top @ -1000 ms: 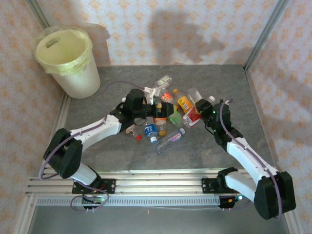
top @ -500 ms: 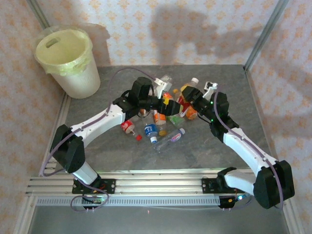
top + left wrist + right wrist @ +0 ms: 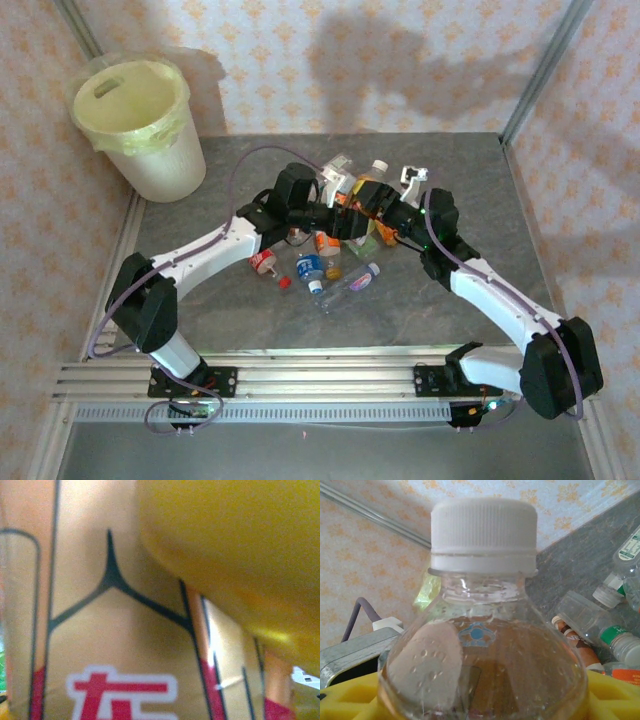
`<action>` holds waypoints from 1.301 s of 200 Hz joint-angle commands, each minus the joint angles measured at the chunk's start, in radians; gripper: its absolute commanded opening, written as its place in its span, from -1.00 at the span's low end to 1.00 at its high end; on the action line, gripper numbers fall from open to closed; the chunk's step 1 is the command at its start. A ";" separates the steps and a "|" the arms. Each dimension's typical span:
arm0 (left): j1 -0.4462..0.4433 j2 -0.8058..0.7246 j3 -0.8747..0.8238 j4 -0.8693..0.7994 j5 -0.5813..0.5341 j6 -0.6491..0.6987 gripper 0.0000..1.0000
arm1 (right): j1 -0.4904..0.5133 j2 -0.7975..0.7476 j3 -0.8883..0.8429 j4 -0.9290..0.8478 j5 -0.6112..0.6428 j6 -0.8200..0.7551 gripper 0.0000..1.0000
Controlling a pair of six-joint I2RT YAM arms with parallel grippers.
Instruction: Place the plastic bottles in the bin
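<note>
**Top external view.** The bin (image 3: 168, 160) stands upright at the far left corner of the grey table (image 3: 470, 170), well apart from both arms. The plastic bottles (image 3: 330, 268) lie in a loose pile at mid-table, among them a blue-labelled one, a red-capped one and a clear one on its side. Both arms reach inward over the far edge of this pile. The left gripper (image 3: 340, 215) and the right gripper (image 3: 388, 205) face each other, with a white-capped bottle (image 3: 372, 188) standing roughly upright between them (orange-yellow label, cap uppermost). The finger state of either gripper cannot be told from this view.

**Left wrist view.** An orange bottle label (image 3: 115, 645) with red characters and dark lines sits directly against the lens, blurred. A yellow curved surface (image 3: 240, 545) crosses the upper right. The fingers are hidden, so whether they pinch the bottle cannot be told.

**Right wrist view.** The white-capped bottle (image 3: 480, 670) stands upright immediately in front of the camera, its ribbed cap (image 3: 484, 527) at the top and yellow showing at its base. Further bottles lie on the table to the right (image 3: 600, 630). The fingers show on both sides of the bottle, apart around it.
</note>
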 commanded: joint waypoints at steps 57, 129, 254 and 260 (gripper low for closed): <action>0.015 -0.072 -0.023 -0.104 -0.492 0.060 0.05 | -0.003 -0.076 0.097 -0.043 0.172 0.124 0.98; 0.174 -0.135 0.051 -0.324 -1.061 0.044 0.01 | -0.003 -0.151 0.050 -0.329 0.441 0.112 0.98; 0.651 -0.092 0.369 -0.147 -1.354 0.207 0.03 | -0.003 -0.237 0.081 -0.495 0.534 -0.109 0.98; 0.667 -0.068 0.395 -0.145 -1.341 0.219 0.04 | -0.003 -0.241 0.083 -0.503 0.532 -0.107 0.98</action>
